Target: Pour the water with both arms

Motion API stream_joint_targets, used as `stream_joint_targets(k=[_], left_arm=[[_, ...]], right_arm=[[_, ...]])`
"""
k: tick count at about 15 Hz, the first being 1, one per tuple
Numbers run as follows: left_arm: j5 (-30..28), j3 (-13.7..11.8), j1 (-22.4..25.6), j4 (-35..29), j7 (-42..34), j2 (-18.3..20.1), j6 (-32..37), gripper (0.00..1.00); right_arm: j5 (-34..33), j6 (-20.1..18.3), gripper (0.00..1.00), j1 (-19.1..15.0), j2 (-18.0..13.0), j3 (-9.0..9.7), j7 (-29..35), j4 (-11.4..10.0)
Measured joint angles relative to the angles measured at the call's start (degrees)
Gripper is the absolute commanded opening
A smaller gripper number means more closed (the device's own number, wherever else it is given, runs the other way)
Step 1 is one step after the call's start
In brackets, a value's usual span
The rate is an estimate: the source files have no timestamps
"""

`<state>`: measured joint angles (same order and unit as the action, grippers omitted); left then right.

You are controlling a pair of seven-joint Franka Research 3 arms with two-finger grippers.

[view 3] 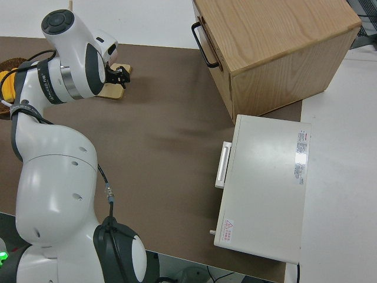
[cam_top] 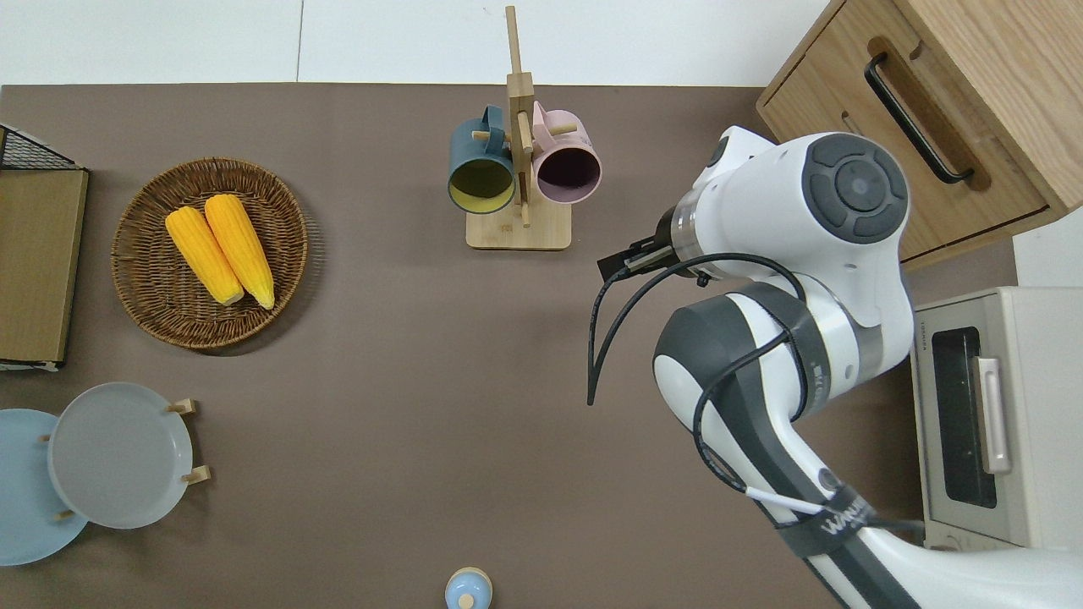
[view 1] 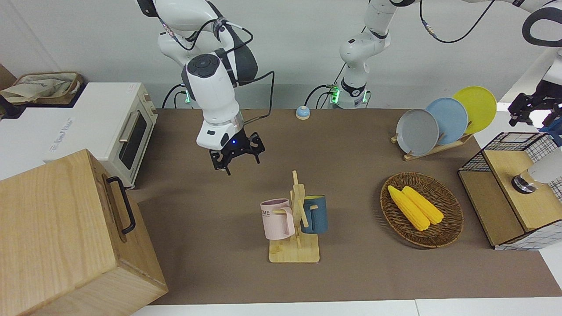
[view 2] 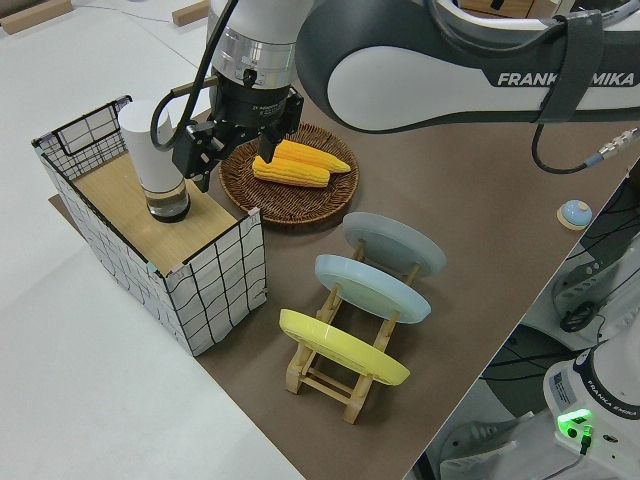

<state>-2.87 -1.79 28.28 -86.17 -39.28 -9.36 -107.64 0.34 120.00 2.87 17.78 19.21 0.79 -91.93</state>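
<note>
My right gripper (view 1: 235,157) is open and empty. It hangs over the brown mat, toward the right arm's end from the wooden mug rack (view 1: 295,253); in the overhead view it shows at the arm's tip. The rack holds a pink mug (view 1: 276,219) and a blue mug (view 1: 316,213). My left gripper (view 1: 533,113) is open and empty beside a white cylindrical container (view 2: 155,150). The container stands on the wooden shelf inside a wire basket (view 2: 210,290) at the left arm's end of the table. The left side view shows that gripper (view 2: 233,158) close to the container, not touching it.
A wicker basket (view 1: 448,228) with two corn cobs (view 1: 415,204) lies between the mug rack and the wire basket. A plate rack (view 1: 439,120) holds three plates. A toaster oven (view 1: 109,127) and a wooden cabinet (view 1: 66,237) stand at the right arm's end. A small blue bell (view 1: 302,113) sits near the arm bases.
</note>
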Motion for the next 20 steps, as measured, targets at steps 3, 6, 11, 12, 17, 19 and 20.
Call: stream_joint_targets(k=[3, 6, 11, 12, 17, 19, 20], left_arm=[[-3.20, 0.05, 0.75, -1.25, -1.63, -1.17, -4.66, 1.00], [-8.15, 0.03, 1.78, -3.69, -2.64, -2.32, -10.17, 1.00], [-17.81, 0.15, 2.09, -8.69, -5.22, -3.91, -21.29, 1.00], [-20.25, 0.16, 2.09, -8.98, -6.41, -4.52, -22.95, 1.00], [-26.15, 0.32, 2.09, -9.13, -8.95, -7.08, -29.89, 1.00], [-28.03, 0.58, 2.08, -9.12, -9.05, -7.54, -31.30, 1.00], [-28.75, 0.78, 2.08, -9.12, -9.08, -7.65, -31.80, 1.00]], right_arm=[[-4.23, 8.31, 0.990, 1.13, 2.87, -0.01, 0.01, 0.04], [-6.47, 13.90, 0.985, 1.35, 5.24, -0.04, 0.01, 0.98], [-10.36, 14.81, 0.891, 2.74, 9.43, -0.05, -0.02, 5.83], [-10.72, 14.89, 0.889, 2.94, 10.46, -0.05, -0.02, 7.09], [-13.45, 16.09, 0.766, 3.89, 14.20, -0.06, -0.10, 11.56], [-13.94, 16.62, 0.714, 4.12, 15.05, -0.07, -0.10, 12.76], [-14.03, 16.76, 0.647, 4.26, 15.44, -0.08, -0.10, 13.41]])
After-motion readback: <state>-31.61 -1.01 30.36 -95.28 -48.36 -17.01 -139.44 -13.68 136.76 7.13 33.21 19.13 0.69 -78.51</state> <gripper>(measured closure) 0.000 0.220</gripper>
